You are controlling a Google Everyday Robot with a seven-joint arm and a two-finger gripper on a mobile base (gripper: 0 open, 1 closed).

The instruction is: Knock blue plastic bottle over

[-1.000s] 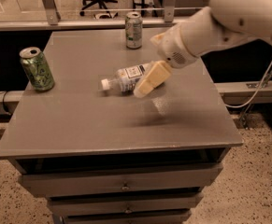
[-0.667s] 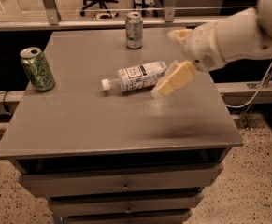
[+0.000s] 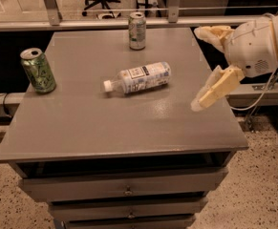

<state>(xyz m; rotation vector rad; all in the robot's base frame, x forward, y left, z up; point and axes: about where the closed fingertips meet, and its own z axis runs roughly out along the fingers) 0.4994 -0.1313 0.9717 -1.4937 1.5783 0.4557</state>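
While the small clear plastic bottle with white cap and blue-white label [image 3: 138,78] lies on its side mid-bench, cap pointing left, the cream gripper [image 3: 197,68] hangs over the right edge of the grey bench [image 3: 105,123]. Its fingers [image 3: 215,88] are spread and empty, well apart from the bottle.

Making out no legible print on the blue plastic bottle [image 3: 141,78], green can [image 3: 38,71] or silver can [image 3: 137,31]; spotting the gripper [image 3: 197,68] over the table's [image 3: 105,123] right edge.
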